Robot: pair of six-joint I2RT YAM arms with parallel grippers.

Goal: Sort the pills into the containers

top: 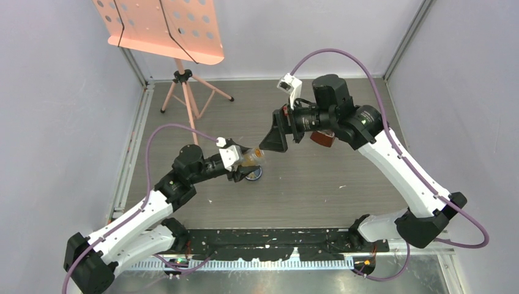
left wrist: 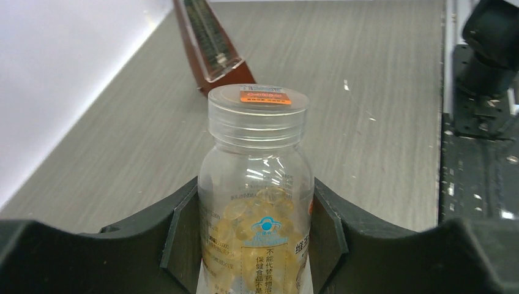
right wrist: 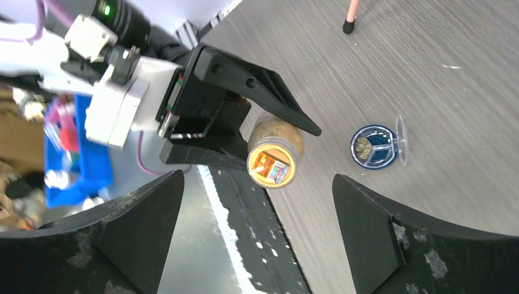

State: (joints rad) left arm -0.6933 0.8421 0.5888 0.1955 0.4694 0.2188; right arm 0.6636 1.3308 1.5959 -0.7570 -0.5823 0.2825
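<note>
Clamping bottle [left wrist: 257, 208]; dish [right wrist: 383, 154] seemingly holds pills [right wrist: 362, 146]

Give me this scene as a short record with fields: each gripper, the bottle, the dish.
left gripper: shut on clear plastic pill bottle, held on its side
bottle cap: clear with orange label, on
right gripper: open, facing the cap, not gripping it
dish: round dark-blue shiny dish on the table, yellowish-tan pills in one compartment
background: brown pyramid metronome
</note>
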